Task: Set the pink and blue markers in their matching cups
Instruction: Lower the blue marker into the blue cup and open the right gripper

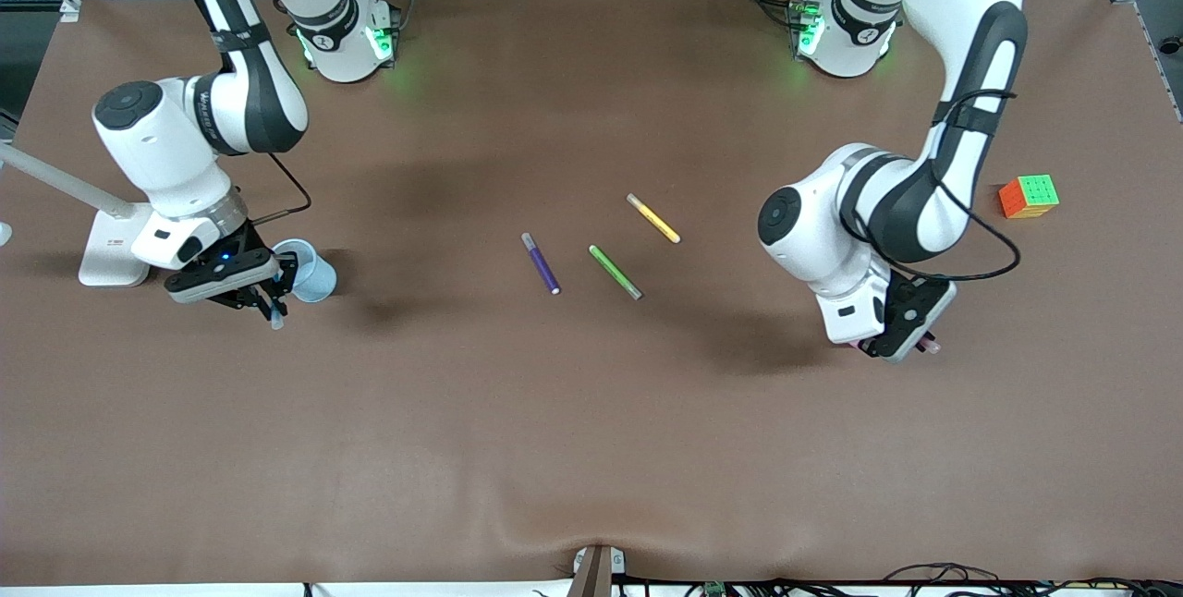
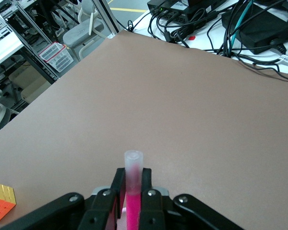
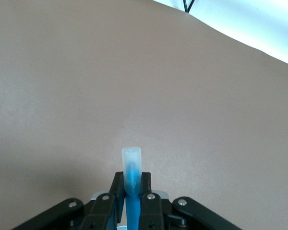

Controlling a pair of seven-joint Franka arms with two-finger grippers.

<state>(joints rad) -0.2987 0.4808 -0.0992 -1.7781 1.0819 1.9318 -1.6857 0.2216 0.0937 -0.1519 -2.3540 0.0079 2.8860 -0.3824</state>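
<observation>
Starting at the right arm's end of the table, you are seeing the right gripper (image 1: 263, 297) hanging well above the brown mat, its black fingers closing tight on the blue marker (image 1: 275, 315). The light blue cup (image 1: 310, 270), a small translucent plastic one, is standing just beside that gripper. The right wrist view is giving you what the front view is hiding: the blue marker's (image 3: 131, 184) sky-blue barrel and pale, frosted, round-ended cap are poking out past the fingertips, over bare mat.

Moving toward the middle, three slim markers are lying loose and apart on the mat (image 1: 518, 412), all slanted the same way: the purple marker (image 1: 541, 262), the green marker (image 1: 615, 272) and the yellow marker (image 1: 653, 218), each with a pale cap. The mat is looking smooth and matte, with a soft ripple near the front camera's edge.

At the left arm's end, the left gripper (image 1: 910, 338) is hovering over the mat, its jaws clamping the pink marker (image 1: 929, 347); only its tip is showing in the front view. The left wrist view is showing you the pink marker's (image 2: 133, 191) magenta body and clear cap. A colourful puzzle cube (image 1: 1028, 196) is sitting toward that end; a pink cup is partly showing behind the left gripper.
</observation>
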